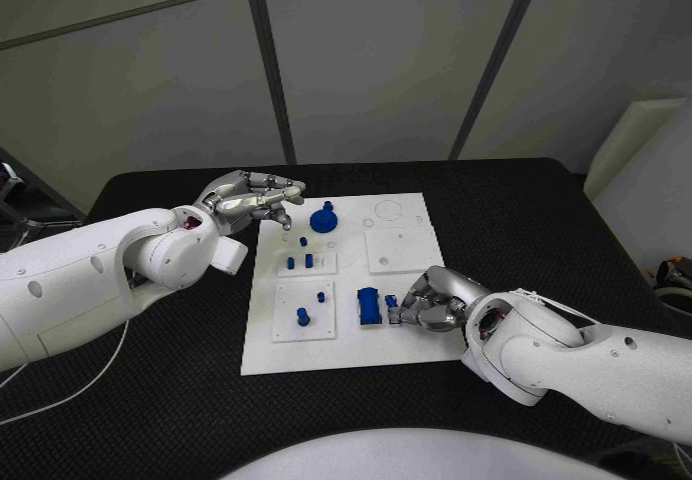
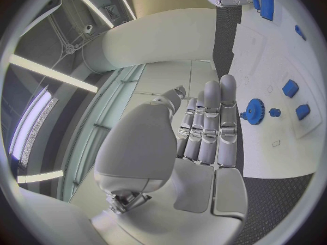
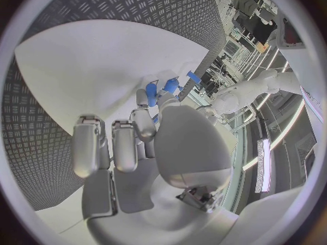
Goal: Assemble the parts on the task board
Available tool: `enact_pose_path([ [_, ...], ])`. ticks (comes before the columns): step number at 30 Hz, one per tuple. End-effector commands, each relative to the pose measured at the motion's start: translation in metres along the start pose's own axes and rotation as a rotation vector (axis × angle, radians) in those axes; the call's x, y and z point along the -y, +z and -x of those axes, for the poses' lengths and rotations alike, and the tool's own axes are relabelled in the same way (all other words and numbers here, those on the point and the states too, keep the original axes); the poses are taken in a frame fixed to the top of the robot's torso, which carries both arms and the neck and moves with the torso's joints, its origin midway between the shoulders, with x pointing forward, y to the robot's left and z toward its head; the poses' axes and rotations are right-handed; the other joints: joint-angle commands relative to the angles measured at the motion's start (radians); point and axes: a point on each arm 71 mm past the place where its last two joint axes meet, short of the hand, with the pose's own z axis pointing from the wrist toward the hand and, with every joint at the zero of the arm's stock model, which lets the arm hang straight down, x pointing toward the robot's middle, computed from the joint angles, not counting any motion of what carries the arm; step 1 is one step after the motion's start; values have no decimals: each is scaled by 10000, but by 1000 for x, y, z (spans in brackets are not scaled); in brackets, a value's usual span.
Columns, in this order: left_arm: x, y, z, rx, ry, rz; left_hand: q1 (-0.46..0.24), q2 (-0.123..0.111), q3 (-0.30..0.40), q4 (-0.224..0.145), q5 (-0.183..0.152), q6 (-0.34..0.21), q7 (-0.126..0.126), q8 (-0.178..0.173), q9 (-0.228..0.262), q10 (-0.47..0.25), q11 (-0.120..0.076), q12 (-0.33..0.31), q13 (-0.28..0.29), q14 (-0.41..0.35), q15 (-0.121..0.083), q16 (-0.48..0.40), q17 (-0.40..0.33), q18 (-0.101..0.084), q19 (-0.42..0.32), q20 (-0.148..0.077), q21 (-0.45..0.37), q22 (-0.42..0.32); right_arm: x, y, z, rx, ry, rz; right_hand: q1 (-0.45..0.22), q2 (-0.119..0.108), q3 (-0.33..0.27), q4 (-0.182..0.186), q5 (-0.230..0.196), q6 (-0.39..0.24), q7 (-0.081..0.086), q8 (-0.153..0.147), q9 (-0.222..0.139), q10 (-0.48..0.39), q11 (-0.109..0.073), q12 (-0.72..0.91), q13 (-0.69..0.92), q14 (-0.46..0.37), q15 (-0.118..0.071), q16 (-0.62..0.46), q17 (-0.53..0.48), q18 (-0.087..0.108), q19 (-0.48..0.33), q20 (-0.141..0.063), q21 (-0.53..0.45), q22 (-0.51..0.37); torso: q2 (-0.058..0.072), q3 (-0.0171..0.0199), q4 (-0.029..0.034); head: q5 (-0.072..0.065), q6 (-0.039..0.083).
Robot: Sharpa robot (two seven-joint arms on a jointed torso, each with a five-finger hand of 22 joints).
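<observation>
Looking for writing: we find no brand, label or lettering we can read on any part.
Surface: we see a black table (image 1: 548,215) with a fine tread pattern; the white task board (image 1: 407,342) lies in its middle.
Room: we see pale wall panels with dark seams behind the table's far edge.
Parts: a blue gear (image 1: 325,217) stands at the board's far middle, small blue pegs (image 1: 307,262) sit left of centre, and a blue block (image 1: 369,305) lies near the near edge.
Left hand (image 1: 257,200): we see it above the board's far left corner, fingers curled loosely side by side, holding nothing.
Right hand (image 1: 430,299): we see it low on the board's near right, just right of the block, fingertips pinching a small blue part (image 3: 151,92).
Left wrist view: it gives us the gear's teeth (image 2: 255,111) past the straight, close-set fingers (image 2: 218,120).
Right wrist view: it gives us the pinch itself, with the other fingers (image 3: 89,144) curled apart from it.
</observation>
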Motion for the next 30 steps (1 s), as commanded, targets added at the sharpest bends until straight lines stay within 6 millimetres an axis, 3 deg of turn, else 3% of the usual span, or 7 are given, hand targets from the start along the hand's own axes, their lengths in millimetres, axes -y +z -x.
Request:
enact_pose_path([
  [1, 1, 0, -2, -172, -52, 3, 45, 51, -49, -28, -18, -77, -7, 73, -7, -106, -23, 55, 7, -102, -10, 70, -30, -184, 7, 26, -40, -26, -2, -1, -3, -205, 33, 139, -148, -40, -129, 2, 88, 24, 46, -62, 25, 13, 28, 22, 14, 683, -33, 22, 588, -144, 38, -8, 37, 1394, 8, -1, 0, 12, -21],
  [18, 1, 0, -2, -209, -51, 45, 49, 49, -51, -31, -18, -82, -5, 75, -7, -113, -22, 59, 6, -107, -8, 70, -33, -185, 6, 27, -42, -28, 0, 0, -2, -121, -83, 44, -482, -59, -502, 48, 318, 59, 39, -58, 85, 13, 28, 5, 17, 683, -32, 18, 589, -142, 34, -6, 27, 1391, -11, -1, 2, -1, -11],
  [30, 1, 0, -2, -217, -53, 54, 49, 49, -51, -31, -18, -82, -5, 75, -7, -113, -22, 59, 6, -107, -8, 70, -33, -185, 6, 27, -42, -28, 0, 1, -1, 32, -394, 51, -609, 115, -748, 52, 483, 332, -115, 177, 270, 104, -91, 149, 128, 699, -120, 58, 658, -157, 88, -67, 76, 1449, -4, 2, -1, -55, 11],
])
